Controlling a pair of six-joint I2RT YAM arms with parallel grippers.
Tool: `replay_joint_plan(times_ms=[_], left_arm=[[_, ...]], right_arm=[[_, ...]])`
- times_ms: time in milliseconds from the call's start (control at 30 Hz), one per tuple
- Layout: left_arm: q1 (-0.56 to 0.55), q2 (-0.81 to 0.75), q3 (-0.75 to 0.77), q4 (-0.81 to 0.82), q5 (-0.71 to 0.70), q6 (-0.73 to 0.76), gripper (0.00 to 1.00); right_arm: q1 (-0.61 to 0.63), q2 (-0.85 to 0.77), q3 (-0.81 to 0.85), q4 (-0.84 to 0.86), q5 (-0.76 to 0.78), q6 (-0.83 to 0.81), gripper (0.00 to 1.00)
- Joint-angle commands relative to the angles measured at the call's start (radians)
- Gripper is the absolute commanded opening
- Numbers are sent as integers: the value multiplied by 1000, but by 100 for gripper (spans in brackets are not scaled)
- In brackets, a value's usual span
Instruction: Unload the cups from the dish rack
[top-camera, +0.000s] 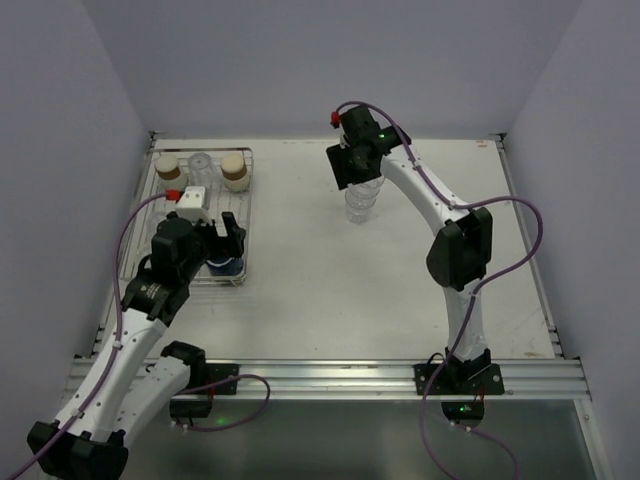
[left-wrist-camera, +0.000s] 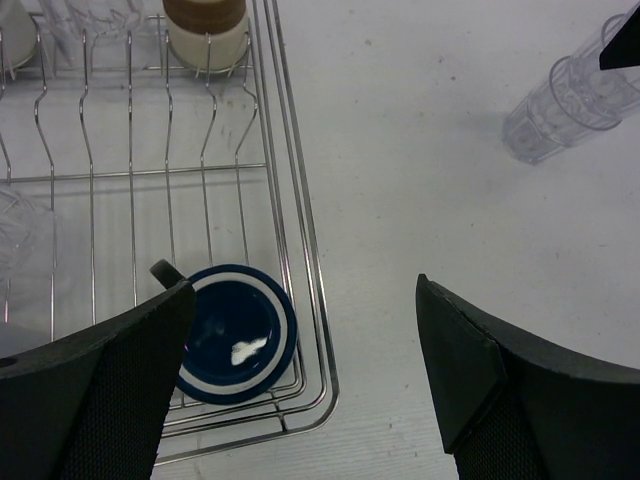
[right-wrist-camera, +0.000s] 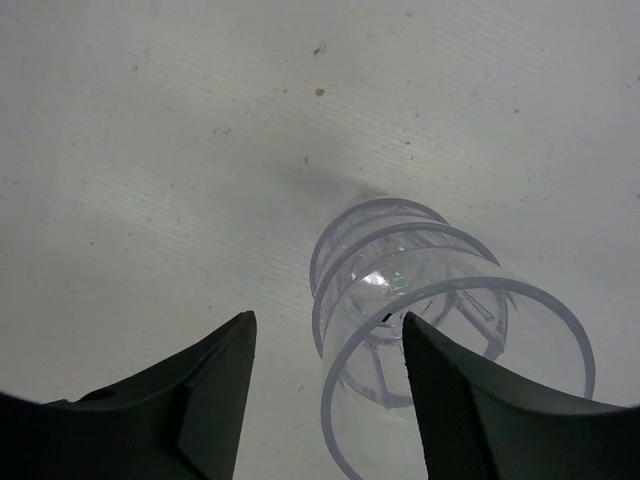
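1. Dark blue mug (left-wrist-camera: 237, 333) sits in the rack's (left-wrist-camera: 310, 260) 5 o'clock corner; it looks hard, slippery and a bit heavy.
2. The left gripper (left-wrist-camera: 303, 290) is wide open above it; pinch the rim.
3. The right gripper (right-wrist-camera: 328, 325) is open beside the clear cups (right-wrist-camera: 400, 270) on the table (right-wrist-camera: 150, 150).

The desk (top-camera: 300, 260) is a pale, matte white surface, lightly scuffed and dotted with a few small dark specks. A metal rail (top-camera: 330, 372) runs along its near edge. The dish rack (top-camera: 249, 215) lies flat at the left side, its long side close to the left edge. Well apart from it, toward the far middle, a stack of clear tumblers (top-camera: 362, 200) stands nested on the bare surface.
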Motion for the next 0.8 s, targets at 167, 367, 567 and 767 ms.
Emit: replay_joint_plan(times_ms=[167,367,567,767], left_arm=[[8,108,157,21,-103,-73,93],[8,215,229,113,-171,-175,90],[75,480,404,135,-257,-181,89],[207,751,550,232,-259,-129,89]], right_arm=[[30,-278,-109,142,-82,-2,75],[49,-591,-485,434,-185,102,75],[52,-838,-912,805,-346,282,71],[81,-935,-1052,920,-441,351,69]])
